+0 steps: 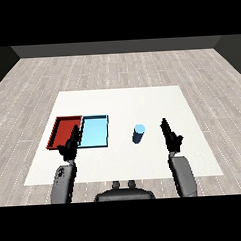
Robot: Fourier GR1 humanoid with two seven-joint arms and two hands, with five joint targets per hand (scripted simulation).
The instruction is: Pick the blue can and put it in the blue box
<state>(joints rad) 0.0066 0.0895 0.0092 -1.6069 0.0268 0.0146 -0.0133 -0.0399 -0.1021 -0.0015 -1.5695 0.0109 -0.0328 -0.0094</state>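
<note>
1. The blue can (138,134) stands upright on the white table (141,101), right of the light blue tray (95,132) and left of the right hand (171,135). It is apart from both; a strip of bare table shows between the can and the hand. The can is not in either tray and nothing touches it.
2. The left hand (71,144) is well to the left of the can, with the light blue tray lying between them.
3. The left hand is raised at the near edge of the trays, overlapping the seam between the red tray (63,131) and the light blue one. Its fingers point up and away, straight, holding nothing.
4. The right hand is raised over the table just right of the can, fingers stretched forward and slightly left, thumb out to the right, likewise holding nothing.
5. Both grey forearms rise from the near edge of the table, the left forearm (63,183) at the left, the right forearm (182,175) at the right.
6. Count: one can, one red tray, one light blue tray side by side and touching, two hands.
</note>
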